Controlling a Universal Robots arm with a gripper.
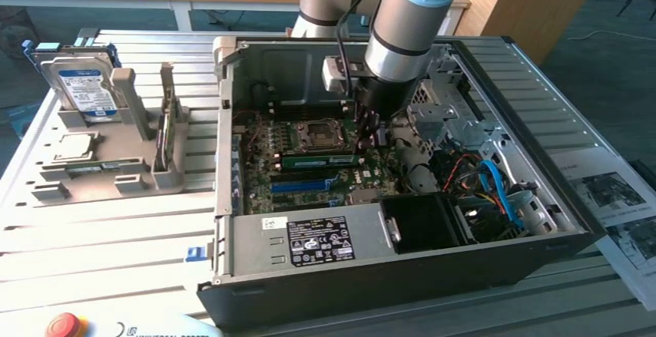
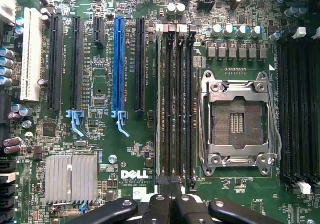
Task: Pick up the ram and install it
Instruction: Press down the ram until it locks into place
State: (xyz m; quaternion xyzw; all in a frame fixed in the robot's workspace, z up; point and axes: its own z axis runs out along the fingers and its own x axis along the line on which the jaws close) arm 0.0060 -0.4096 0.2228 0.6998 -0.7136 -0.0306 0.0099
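While the hard drive and the small square processor chip rest in the grey holder at the table's edge on the exterior view's left, the ram sits edge-up in a slot on the motherboard inside the open computer case, just beside the empty processor socket (its metal frame bare). Above the ram, the gripper has its fingers pressed together, holding nothing.
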